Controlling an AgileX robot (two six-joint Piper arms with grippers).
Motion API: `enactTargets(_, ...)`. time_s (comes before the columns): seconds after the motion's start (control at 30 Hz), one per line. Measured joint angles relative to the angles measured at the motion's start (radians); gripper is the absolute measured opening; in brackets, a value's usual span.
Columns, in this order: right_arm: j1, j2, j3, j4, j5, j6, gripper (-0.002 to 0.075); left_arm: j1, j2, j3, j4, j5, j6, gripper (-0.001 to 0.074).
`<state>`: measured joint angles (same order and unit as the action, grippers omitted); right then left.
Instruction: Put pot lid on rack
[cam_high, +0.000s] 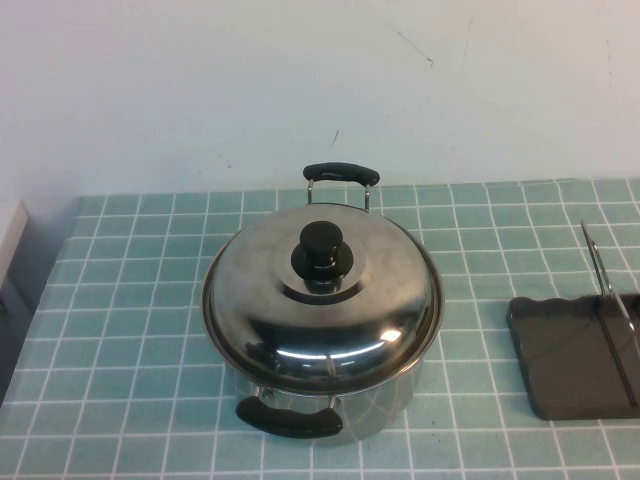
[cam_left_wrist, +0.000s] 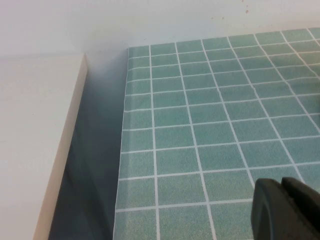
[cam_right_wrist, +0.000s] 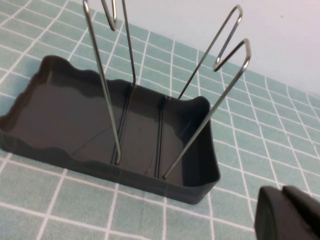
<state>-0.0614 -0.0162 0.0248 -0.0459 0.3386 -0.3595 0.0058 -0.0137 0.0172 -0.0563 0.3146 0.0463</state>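
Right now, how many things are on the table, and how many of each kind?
Pot: 1
Lid: 1, on the pot
Rack: 1, right of the pot
Total: 3
Left hand and right hand hang above the table, holding nothing.

The pot lid (cam_high: 322, 300) covers the steel pot (cam_high: 385, 400), so the inside of the pot is hidden. The rack (cam_high: 570, 360) is cut off at the right edge of the high view. Only a dark corner of the left hand (cam_left_wrist: 285, 210) shows. Only a dark corner of the right hand (cam_right_wrist: 287, 215) shows too.
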Motion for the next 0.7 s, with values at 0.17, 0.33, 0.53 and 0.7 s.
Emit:
enactTargets(0.17,0.0,0.0,0.0,0.0,0.0,0.0,-0.0003,0.0,0.0,0.0,-0.011,0.0,0.0,-0.0004)
enactTargets(0.33,0.0,0.0,0.0,0.0,0.0,0.0,-0.0003,0.0,0.0,0.0,-0.015,0.0,0.0,-0.0004)
enactTargets(0.53,0.0,0.0,0.0,0.0,0.0,0.0,-0.0003,0.0,0.0,0.0,-0.028,0.0,0.0,-0.0004)
enactTargets(0.7,0.0,0.0,0.0,0.0,0.0,0.0,-0.0003,0.0,0.0,0.0,-0.03,0.0,-0.002,-0.0004)
